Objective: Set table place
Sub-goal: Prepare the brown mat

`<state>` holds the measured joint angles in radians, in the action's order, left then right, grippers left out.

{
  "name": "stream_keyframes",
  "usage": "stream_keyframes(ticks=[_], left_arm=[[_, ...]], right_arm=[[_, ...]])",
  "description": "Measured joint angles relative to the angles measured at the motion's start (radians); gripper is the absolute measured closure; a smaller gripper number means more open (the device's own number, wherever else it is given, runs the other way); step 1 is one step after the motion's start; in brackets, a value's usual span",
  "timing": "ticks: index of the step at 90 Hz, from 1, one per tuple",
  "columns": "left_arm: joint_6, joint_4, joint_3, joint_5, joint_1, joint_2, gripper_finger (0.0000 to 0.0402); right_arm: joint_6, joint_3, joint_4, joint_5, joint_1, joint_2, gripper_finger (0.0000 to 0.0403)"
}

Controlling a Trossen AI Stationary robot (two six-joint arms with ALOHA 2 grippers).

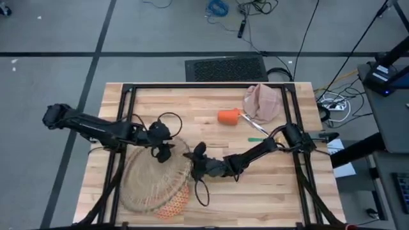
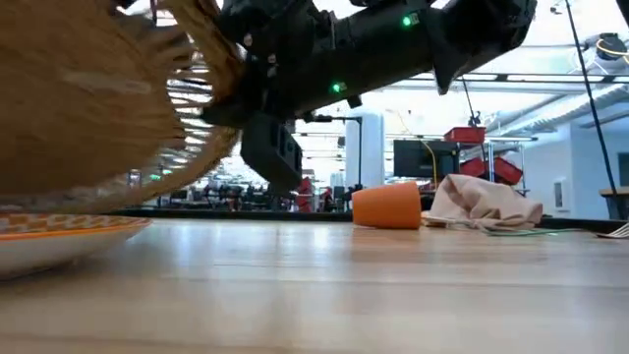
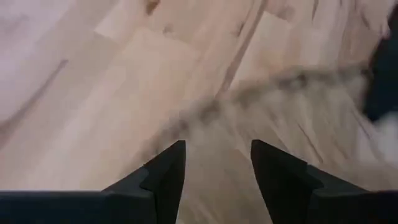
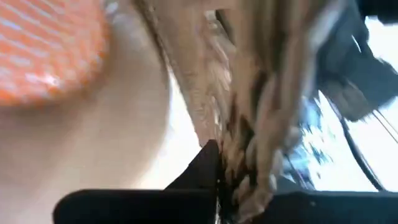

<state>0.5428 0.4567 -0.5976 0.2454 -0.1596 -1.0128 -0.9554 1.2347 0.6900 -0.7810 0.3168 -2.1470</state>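
Observation:
The round woven placemat (image 1: 150,182) lies tilted at the table's near left, over the orange-patterned plate (image 1: 174,204), which sticks out from under its near edge. My right gripper (image 1: 193,161) is shut on the placemat's right rim. My left gripper (image 1: 163,151) hovers open over its far rim (image 3: 280,118); whether it touches the weave, I cannot tell. The orange cup (image 1: 228,116) lies on its side at mid-table, by the beige napkin (image 1: 262,102). Green-handled cutlery (image 1: 257,130) lies near them. My right gripper pinches the placemat's fringed right rim (image 4: 245,146) between its two fingers, coming roughly level from the table's right side. That edge (image 2: 211,93) is raised off the table, so the mat slopes down toward the left, above the plate (image 2: 59,236).
The table (image 1: 275,191) shows bare wood at the near right and along the far left. The cup (image 2: 386,206) and napkin (image 2: 482,205) sit toward the far right. A black frame runs along the table's edges, and cables trail from both arms.

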Motion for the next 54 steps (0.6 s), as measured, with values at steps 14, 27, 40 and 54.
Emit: stream_keyframes(ticks=[14,27,40,54], left_arm=[[0.001,0.028,-0.001,0.018,-0.001,0.010,0.0233],[0.001,0.037,-0.001,0.030,-0.001,0.010,0.0233],[-0.001,0.064,-0.001,0.051,-0.001,0.010,0.0233],[-0.004,0.078,-0.001,0.056,-0.001,0.014,0.0233]], right_arm=[[0.037,-0.081,0.015,-0.087,0.004,0.065,0.0403],[0.109,-0.213,0.032,-0.179,0.006,0.160,0.0403],[0.162,-0.351,0.033,-0.269,0.040,0.277,0.0403],[0.229,-0.483,-0.031,-0.328,0.108,0.405,0.0403]])
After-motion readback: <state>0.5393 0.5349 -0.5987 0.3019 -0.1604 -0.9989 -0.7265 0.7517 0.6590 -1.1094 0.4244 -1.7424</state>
